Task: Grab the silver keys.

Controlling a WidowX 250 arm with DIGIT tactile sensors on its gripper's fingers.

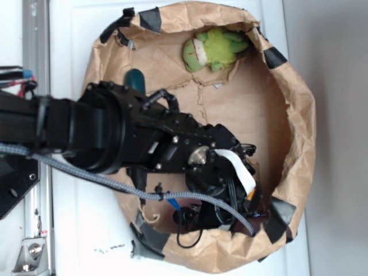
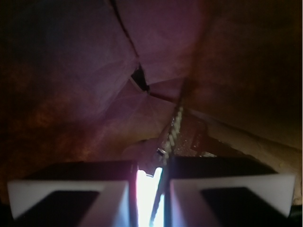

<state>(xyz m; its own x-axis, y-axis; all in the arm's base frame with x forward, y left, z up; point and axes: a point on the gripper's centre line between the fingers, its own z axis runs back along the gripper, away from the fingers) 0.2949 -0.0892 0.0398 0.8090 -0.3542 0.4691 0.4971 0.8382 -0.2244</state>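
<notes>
In the wrist view my gripper [image 2: 150,170] has its two white-edged fingers [image 2: 71,189] drawn almost together, with only a thin bright slit between them. A thin metal blade of the silver keys [image 2: 174,125], its edge toothed, stands up out of that slit against the brown paper. A small ring end shows just above the fingertips. In the exterior view the gripper [image 1: 244,195] hangs low in the near right part of the paper-lined bin [image 1: 299,115]. There the black wrist hides the keys.
A green plush toy [image 1: 214,49] lies at the bin's far side. A dark green oblong case [image 1: 136,77] pokes out beside the arm at the left. Crumpled paper walls with black tape patches [image 1: 275,57] ring the bin. Cables trail under the wrist [image 1: 187,221].
</notes>
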